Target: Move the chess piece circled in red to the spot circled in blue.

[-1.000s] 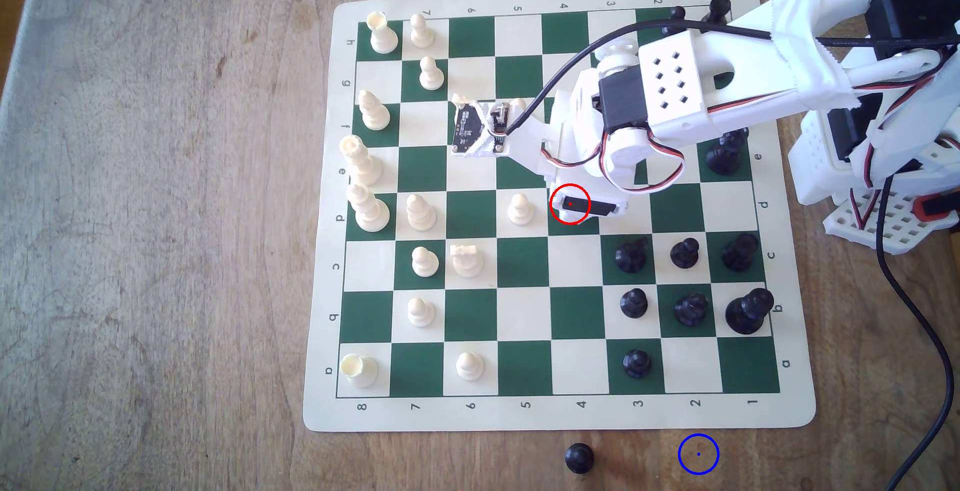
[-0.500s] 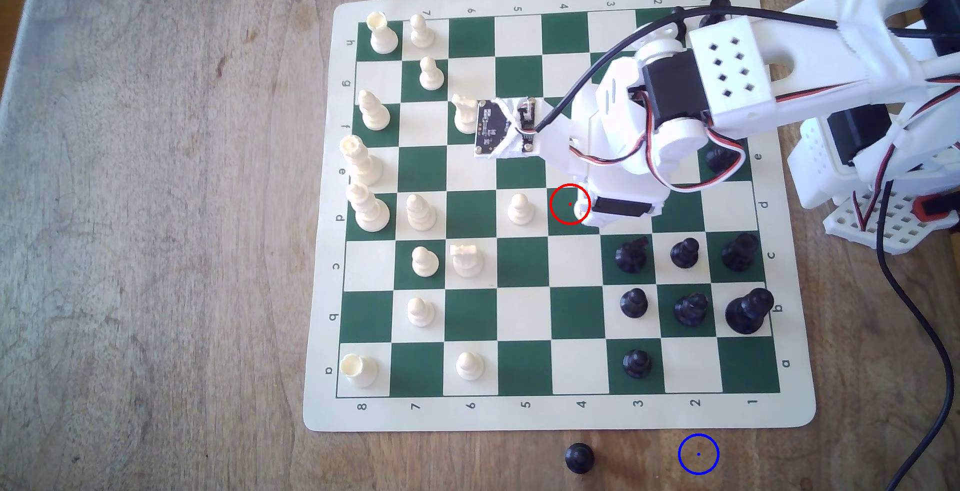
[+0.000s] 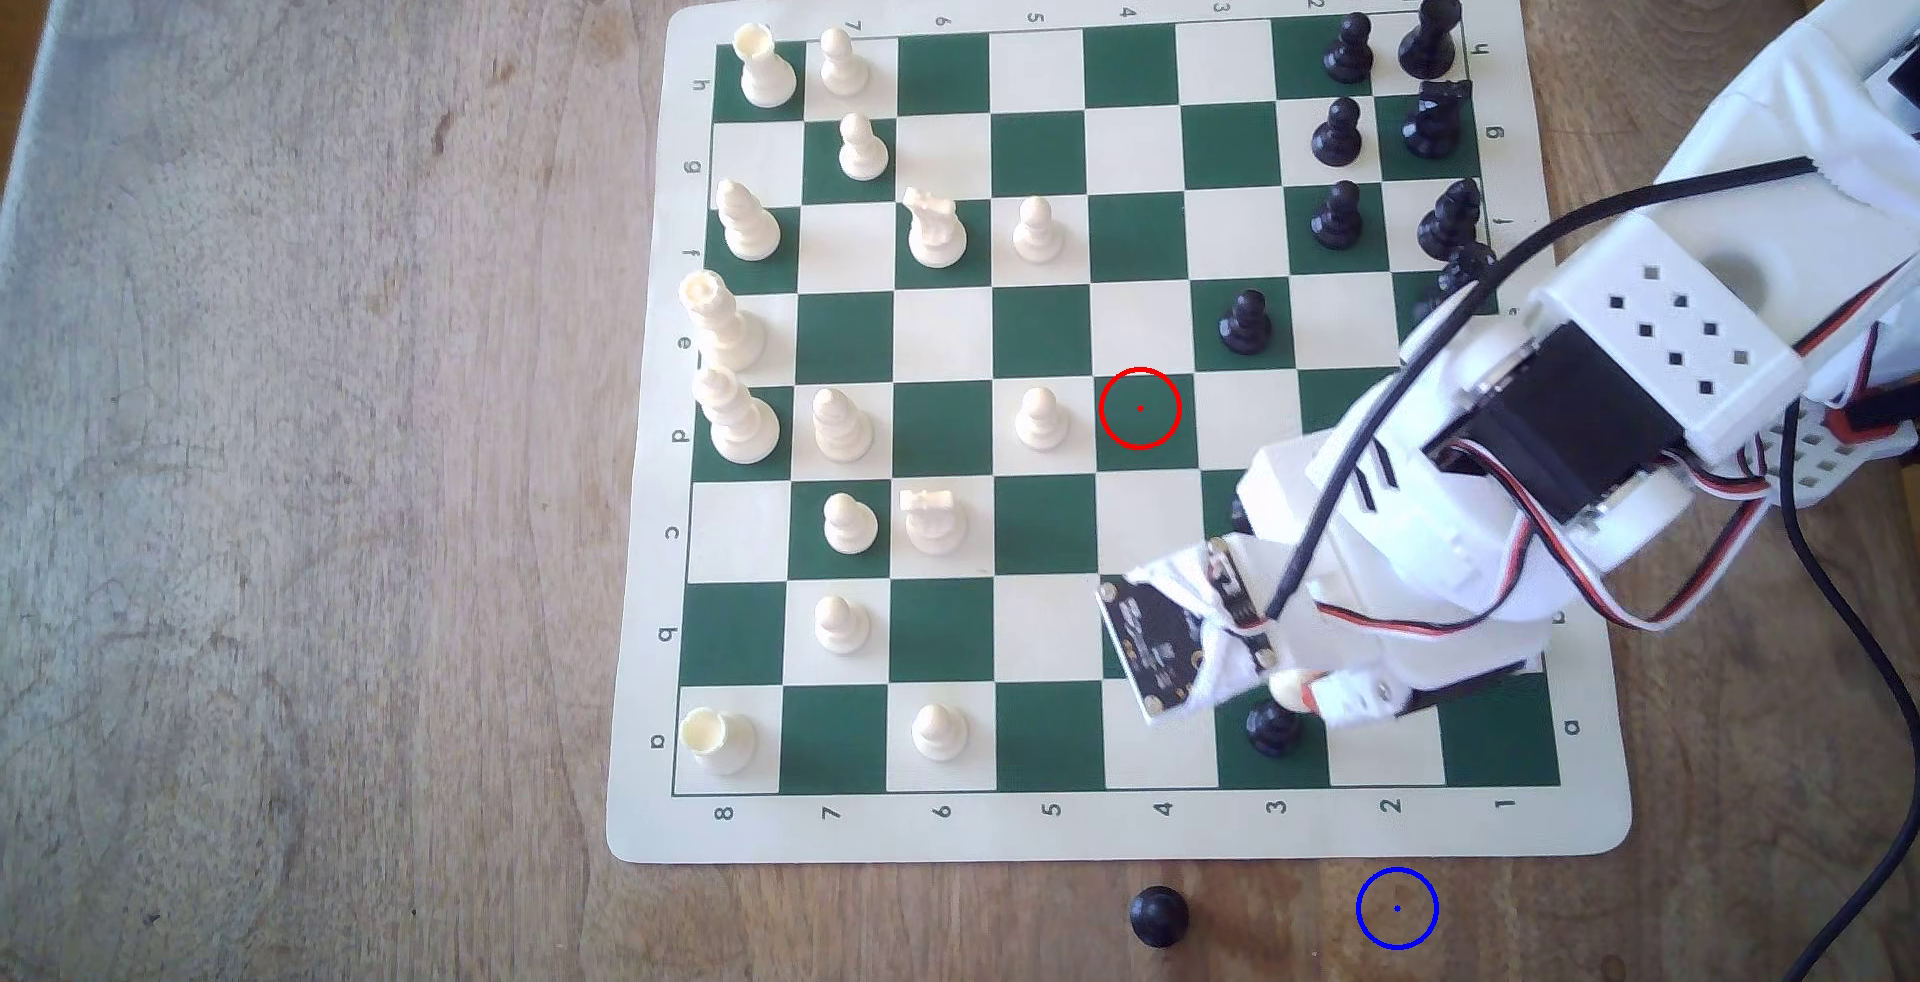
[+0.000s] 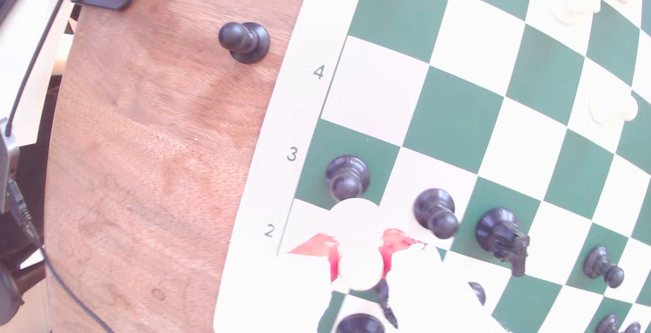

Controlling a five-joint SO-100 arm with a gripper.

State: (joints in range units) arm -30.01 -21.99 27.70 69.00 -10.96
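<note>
The white pincer with red pads is clenched on the small cream-white plastic pawn, lifted above the board's near corner; the blue-circled patch of brown wooden bench lies near, just off the board.

Probably a home hobby desk: wooden tabletop, roll-up chess mat, trailing cables.

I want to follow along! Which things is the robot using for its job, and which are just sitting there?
For the job: white pawn in the gripper; blue circle on the table.

Just sitting: black pawn off the board; chessboard; red circle, nothing inside.
</note>
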